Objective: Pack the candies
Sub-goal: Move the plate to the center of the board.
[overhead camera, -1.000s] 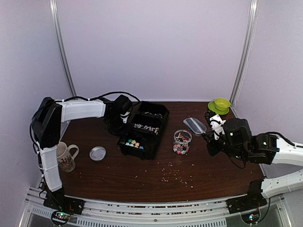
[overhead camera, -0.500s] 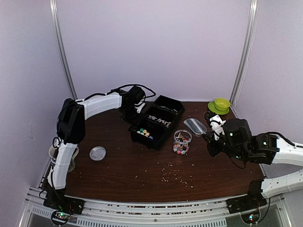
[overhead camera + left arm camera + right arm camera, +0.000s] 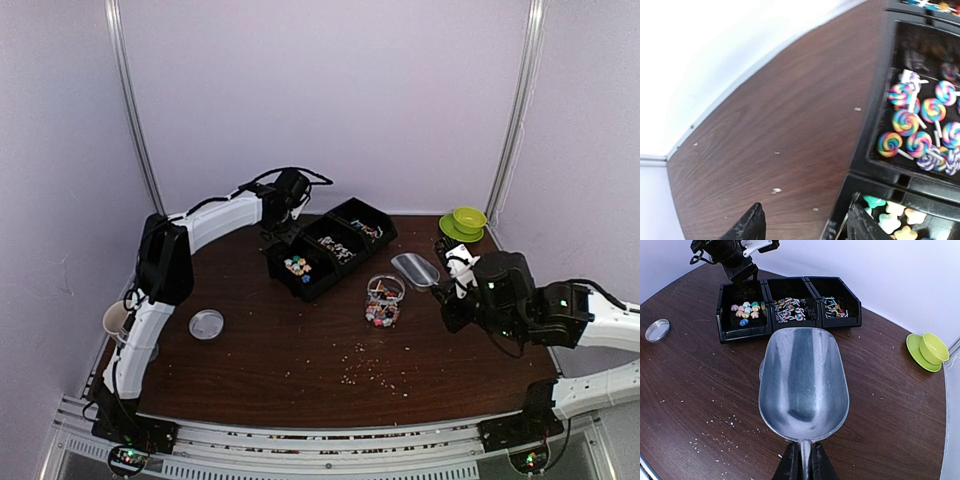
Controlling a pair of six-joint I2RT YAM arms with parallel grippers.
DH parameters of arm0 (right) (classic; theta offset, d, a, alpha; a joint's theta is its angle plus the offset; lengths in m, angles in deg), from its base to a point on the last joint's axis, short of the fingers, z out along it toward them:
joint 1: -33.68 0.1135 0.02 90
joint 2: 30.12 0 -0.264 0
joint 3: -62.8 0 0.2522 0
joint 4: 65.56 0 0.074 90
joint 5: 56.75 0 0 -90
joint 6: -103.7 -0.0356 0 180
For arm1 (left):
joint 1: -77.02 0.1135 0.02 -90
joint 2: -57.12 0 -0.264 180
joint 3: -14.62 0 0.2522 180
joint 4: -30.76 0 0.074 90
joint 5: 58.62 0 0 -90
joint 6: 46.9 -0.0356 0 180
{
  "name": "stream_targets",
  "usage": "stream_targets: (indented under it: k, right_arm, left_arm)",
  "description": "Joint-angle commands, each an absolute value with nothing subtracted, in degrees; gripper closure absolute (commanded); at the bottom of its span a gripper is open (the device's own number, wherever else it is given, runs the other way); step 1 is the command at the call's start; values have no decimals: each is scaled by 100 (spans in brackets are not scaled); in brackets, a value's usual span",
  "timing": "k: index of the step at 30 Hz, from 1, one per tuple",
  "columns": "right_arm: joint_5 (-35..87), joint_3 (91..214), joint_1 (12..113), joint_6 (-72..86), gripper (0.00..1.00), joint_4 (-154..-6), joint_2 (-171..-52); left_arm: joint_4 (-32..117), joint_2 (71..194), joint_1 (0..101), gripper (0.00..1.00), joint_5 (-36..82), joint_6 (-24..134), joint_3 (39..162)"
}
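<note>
right fingers (image 3: 789, 467) gripping scoop (image 3: 803, 385) near jar (image 3: 384, 300), green cup (image 3: 468, 217) behind, lid (image 3: 206, 324) apart

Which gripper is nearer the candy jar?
Right. The right gripper, holding the metal scoop, is just right of the jar; the left gripper is farther, at the black tray's left end.

Your top camera sits high behind the arm bases and looks down on the whole surface (image 3: 300, 350) from far off. The camera on the left end effector (image 3: 806, 224) hovers close, with the tray (image 3: 872, 125) at 3 o'clock. The camera on the right end effector (image 3: 800, 465) looks over the scoop (image 3: 802, 375) toward 12 o'clock. All three views share that tray.
</note>
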State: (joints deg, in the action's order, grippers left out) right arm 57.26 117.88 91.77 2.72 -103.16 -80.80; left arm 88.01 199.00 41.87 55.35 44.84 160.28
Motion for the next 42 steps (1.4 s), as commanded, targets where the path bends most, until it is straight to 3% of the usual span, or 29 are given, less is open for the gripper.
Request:
stream_targets:
  k: [1,5,9,15,17,18,28,42]
  right_arm:
    - [5751,12027,9152,155,100,-10349,-8052]
    - [5725,12025,9155,158,100,-10264,-8152]
    - [5701,12064,9154,149,100,-10266,-8249]
    - [5772,12013,9152,178,100,-10219,-8198]
    - [5763,11998,9158,179,100,-10218,-8187]
    - [5751,11987,9152,182,100,-10218,-8190]
    - [5715,11916,9155,201,100,-10250,-8130]
    - [6308,11925,9150,116,100,-10490,-8005]
  left_arm:
    - [8581,19642,4350,41,5875,4755,16102]
    - [8464,18985,4352,28,5688,5226,15694]
    - [8931,18327,4337,26,5384,5991,15505]
    - [8346,16857,4024,23,4424,7414,13168]
    - [7928,16579,3910,3,4065,7737,12432]
    - [7774,16507,3853,2,3929,7863,12151]
    - [6965,16511,3141,2,3798,8522,11023]
    - [7306,17540,3183,15,4097,8141,11538]
